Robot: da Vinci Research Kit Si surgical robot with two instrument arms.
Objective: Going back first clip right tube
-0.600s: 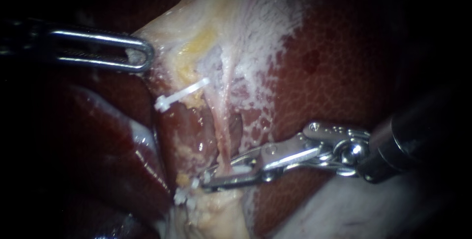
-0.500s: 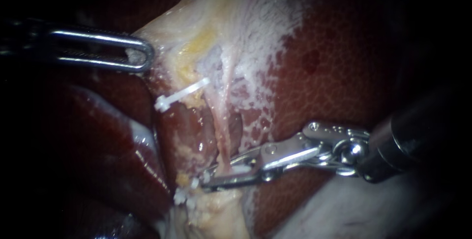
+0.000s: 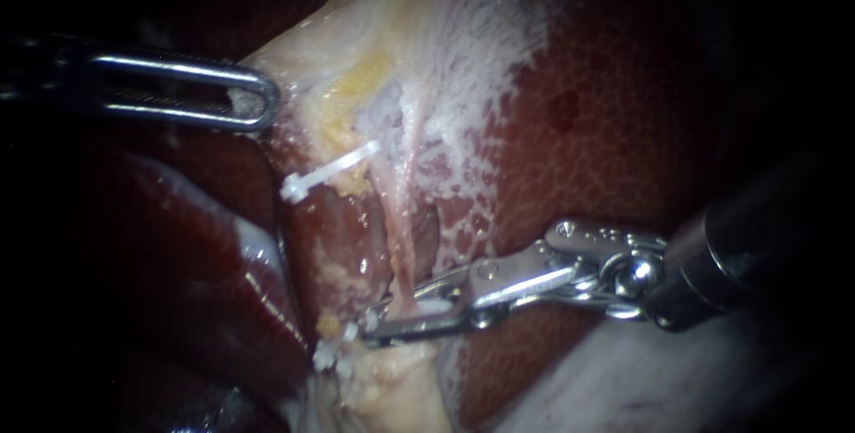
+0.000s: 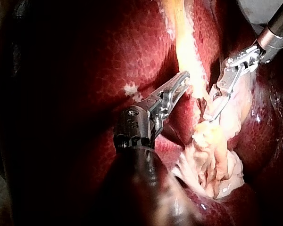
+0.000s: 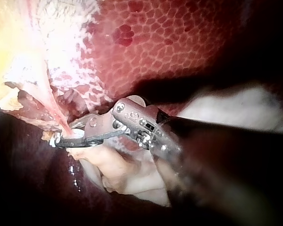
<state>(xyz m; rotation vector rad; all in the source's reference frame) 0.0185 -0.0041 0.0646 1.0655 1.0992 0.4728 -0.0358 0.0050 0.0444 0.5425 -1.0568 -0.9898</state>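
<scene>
Endoscope view: the right tube (image 3: 403, 237), a thin pink strand, runs from twelve to six o'clock. The right instrument (image 3: 381, 317) enters from three o'clock, its jaws parted astride the tube's lower end and a white clip (image 3: 435, 306). The left wrist view shows the left instrument (image 4: 185, 76) jaws pinching pale tissue (image 4: 186, 47).

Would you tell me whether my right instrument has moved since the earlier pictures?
Yes: the right instrument slid slightly leftward, judged against the upper clip, which stayed put.
</scene>
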